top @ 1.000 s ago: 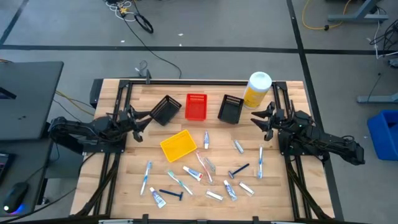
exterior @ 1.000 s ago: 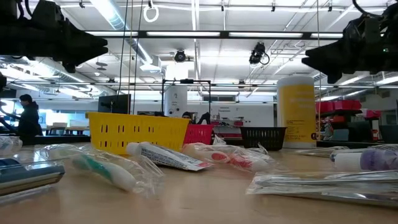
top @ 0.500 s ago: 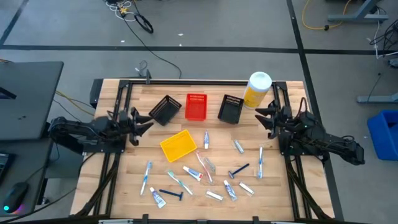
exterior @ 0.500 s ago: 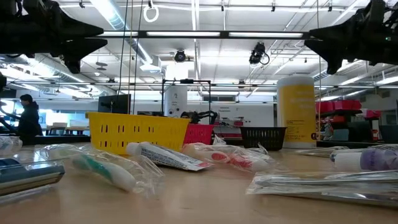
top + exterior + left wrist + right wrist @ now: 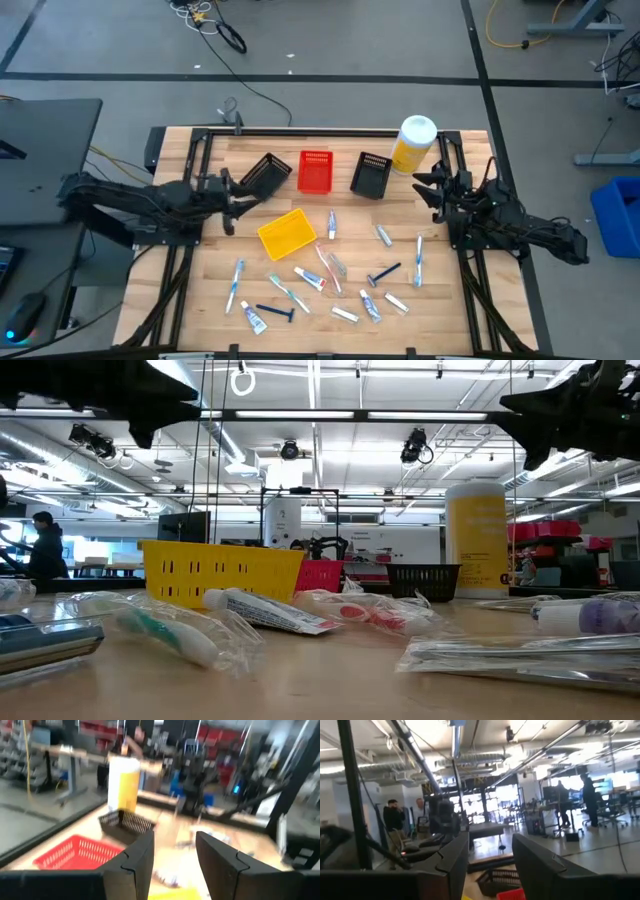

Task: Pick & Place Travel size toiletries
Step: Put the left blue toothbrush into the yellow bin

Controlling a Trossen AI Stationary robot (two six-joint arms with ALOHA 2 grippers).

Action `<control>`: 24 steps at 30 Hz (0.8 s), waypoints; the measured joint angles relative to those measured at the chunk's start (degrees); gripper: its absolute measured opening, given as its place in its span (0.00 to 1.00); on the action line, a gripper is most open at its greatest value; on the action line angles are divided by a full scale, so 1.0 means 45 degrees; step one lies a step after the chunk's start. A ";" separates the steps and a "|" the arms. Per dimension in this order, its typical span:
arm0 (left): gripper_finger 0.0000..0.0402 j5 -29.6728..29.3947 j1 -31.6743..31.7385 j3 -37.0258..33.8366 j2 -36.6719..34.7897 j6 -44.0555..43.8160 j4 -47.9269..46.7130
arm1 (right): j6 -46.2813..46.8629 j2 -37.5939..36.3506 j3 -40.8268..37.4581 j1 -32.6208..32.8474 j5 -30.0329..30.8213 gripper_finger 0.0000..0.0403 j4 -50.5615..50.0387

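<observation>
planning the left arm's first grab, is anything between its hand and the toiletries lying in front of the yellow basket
Yes, partly. In the high view the left hand hangs open beside the yellow basket, which sits between it and the middle toothbrushes and tubes. The toothbrush nearer the left edge has nothing visible in the way.

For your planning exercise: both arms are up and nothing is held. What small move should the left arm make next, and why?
Probably carry the left end effector, open and empty, on past the yellow basket and down toward the nearest toothbrush. The toiletries all lie loose on the table; the right end effector waits beside the yellow bottle.
</observation>
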 joint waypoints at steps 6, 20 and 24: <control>0.38 -0.0369 0.0000 0.2801 0.2403 -0.1001 -0.3012 | -0.0055 0.2587 0.0000 0.0316 -0.0193 0.48 0.3242; 0.38 0.1889 -0.0688 0.6069 0.5065 -0.6753 -0.9375 | -0.0941 1.0037 0.2446 0.2371 -0.0684 0.57 0.4257; 0.38 0.2073 -0.1290 0.6113 0.5546 -0.8666 -1.0487 | -0.1140 1.1920 0.3502 0.3126 -0.0672 0.56 0.4243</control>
